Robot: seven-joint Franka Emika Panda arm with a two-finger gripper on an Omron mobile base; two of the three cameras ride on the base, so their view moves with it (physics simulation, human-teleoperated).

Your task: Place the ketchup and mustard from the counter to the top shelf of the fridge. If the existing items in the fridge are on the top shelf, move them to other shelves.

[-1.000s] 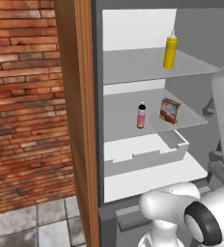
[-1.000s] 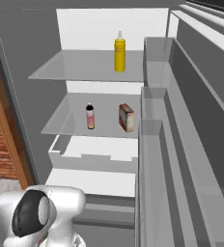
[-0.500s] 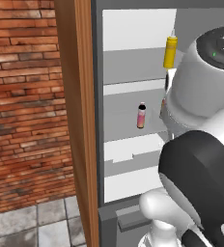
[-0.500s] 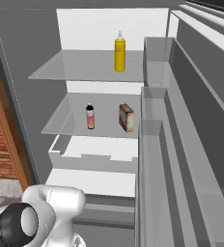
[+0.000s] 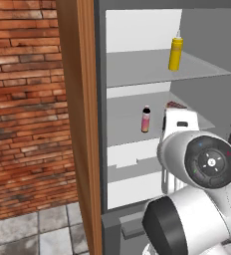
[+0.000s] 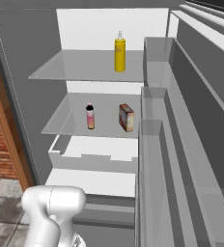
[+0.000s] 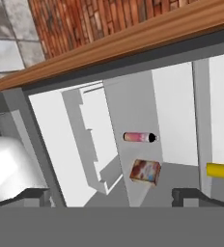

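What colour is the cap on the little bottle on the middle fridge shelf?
Black, on a pink bottle; the right base view shows it best.

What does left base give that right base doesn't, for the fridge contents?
Left base: more of the brick wall and the wooden side panel, with the arm covering most of the reddish-brown box.
Right base alone: the box in full, plus the door bins.
Both: the mustard on the top shelf, the pink bottle one shelf down, and the white drawer tray.
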